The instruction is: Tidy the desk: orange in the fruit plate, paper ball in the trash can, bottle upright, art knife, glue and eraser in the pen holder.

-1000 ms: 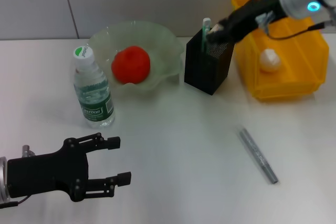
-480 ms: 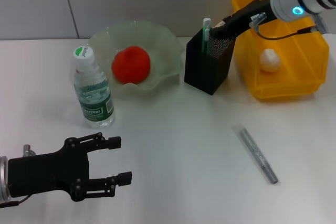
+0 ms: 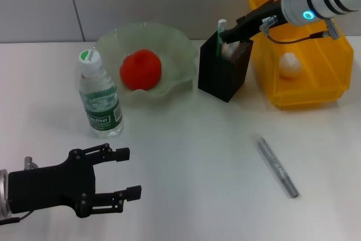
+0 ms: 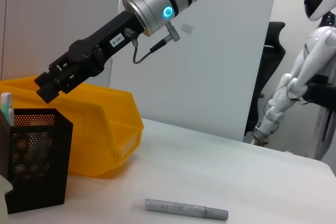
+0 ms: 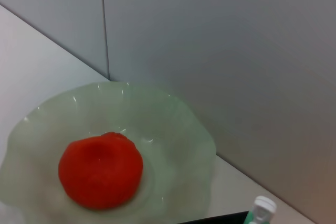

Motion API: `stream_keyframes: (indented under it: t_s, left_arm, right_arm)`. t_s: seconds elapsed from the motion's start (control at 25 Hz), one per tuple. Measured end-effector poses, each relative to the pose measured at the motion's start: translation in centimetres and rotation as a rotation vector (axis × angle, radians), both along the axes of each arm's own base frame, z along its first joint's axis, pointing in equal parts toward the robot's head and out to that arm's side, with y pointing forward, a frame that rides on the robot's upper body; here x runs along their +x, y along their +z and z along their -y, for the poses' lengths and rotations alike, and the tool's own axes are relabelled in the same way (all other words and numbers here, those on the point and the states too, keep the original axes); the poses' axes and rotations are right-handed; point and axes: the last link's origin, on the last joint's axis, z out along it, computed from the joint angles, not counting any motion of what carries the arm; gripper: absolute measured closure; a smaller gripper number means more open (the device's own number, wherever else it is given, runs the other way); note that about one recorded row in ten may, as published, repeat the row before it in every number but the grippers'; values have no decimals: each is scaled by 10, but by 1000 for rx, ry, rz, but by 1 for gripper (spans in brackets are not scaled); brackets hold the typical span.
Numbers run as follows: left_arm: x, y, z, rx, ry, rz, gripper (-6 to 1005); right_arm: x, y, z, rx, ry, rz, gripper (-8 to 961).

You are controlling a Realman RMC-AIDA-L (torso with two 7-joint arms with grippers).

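The orange [image 3: 141,69] lies in the pale green fruit plate [image 3: 172,36]. Left of it the bottle [image 3: 100,97] stands upright. A black mesh pen holder [image 3: 223,71] holds the green-and-white glue stick [image 3: 221,27] and a white eraser [image 3: 229,49]. My right gripper [image 3: 228,34] hovers open and empty just above the holder's rim; the left wrist view also shows this gripper [image 4: 46,88] over the holder [image 4: 34,156]. The paper ball [image 3: 290,64] sits in the yellow trash can [image 3: 316,91]. The grey art knife [image 3: 276,166] lies on the table at front right. My left gripper [image 3: 127,172] rests open at front left.
A white wall runs close behind the plate, holder and trash can. In the left wrist view a white humanoid robot [image 4: 302,72] stands beyond the table's far edge.
My right gripper has moved lower and over the pen holder, leaving the white eraser inside. The left arm has not moved.
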Motion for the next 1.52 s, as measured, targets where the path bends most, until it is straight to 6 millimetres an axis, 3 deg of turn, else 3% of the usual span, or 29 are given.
stream_keyframes:
  t_s: [0.24, 0.4, 0.6, 0.68, 0.84, 1.0, 1.08, 1.52]
  left_arm:
    - [-1, 0, 1, 3, 0, -1, 172]
    - [-1, 0, 1, 4, -1, -1, 172]
    - [-1, 0, 1, 2, -4, -3, 172]
    - [0, 0, 0, 2, -6, -3, 172]
    - [0, 0, 0, 1, -9, -4, 172]
    - [1, 0, 0, 0, -11, -5, 172]
    - [1, -1, -1, -1, -13, -6, 172]
    - [2, 0, -2, -2, -15, -4, 172]
  right_arm:
    - [-2, 0, -1, 6, 5, -8, 380]
    - [-12, 10, 1, 23, 18, -102, 298]
    - [-31, 33, 27, -73, 30, -224, 211]
    - [-35, 44, 46, -168, -28, -193, 212]
    - [-32, 49, 59, -254, -108, -127, 214]
    - [-17, 44, 66, -311, -226, -10, 216]
    - [-5, 31, 68, -345, -299, 78, 217]
    - [18, -8, 77, -435, -380, 234, 222]
